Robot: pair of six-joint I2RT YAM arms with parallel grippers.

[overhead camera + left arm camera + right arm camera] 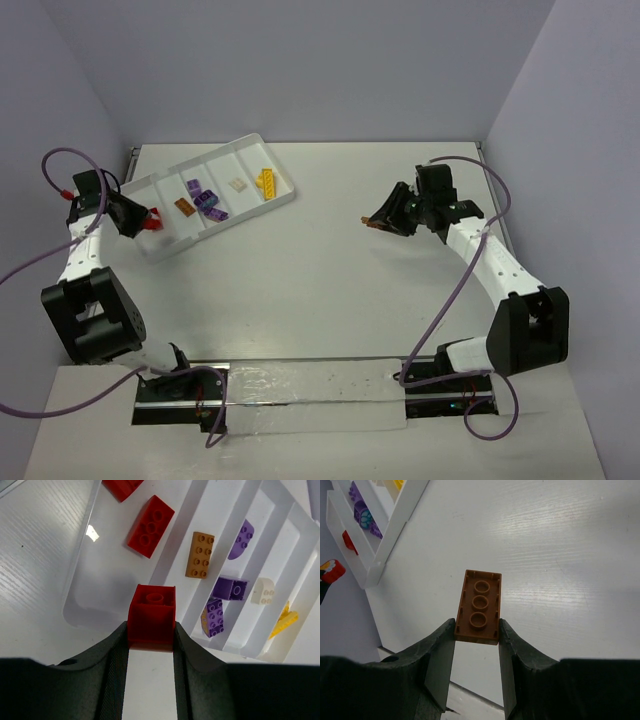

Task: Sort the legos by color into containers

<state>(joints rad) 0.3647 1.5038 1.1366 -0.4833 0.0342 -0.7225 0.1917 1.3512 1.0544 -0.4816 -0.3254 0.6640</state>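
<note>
Left gripper (150, 627): I grip one red brick (151, 605), underside facing camera.
Right gripper (477, 626): I grip one orange brick (481, 597), long axis pointing outward.

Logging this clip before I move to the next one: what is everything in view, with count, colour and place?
Tray: one, white, divided, far left of the table.
Red bricks: two, tray's end compartment, one cut off by the picture edge.
Held red brick: one, over the tray's near end.
Orange brick: one, second compartment.
Purple bricks: three, third compartment.
Pale brick: one, fourth compartment.
Yellow bricks: count unclear, last compartment.
Brown brick: one, underside up, above bare table.
Table: one, white.
Cables: purple, along both arms.
Left hand: black, gripping the held red brick.
Right hand: black, gripping the brown brick.
</note>
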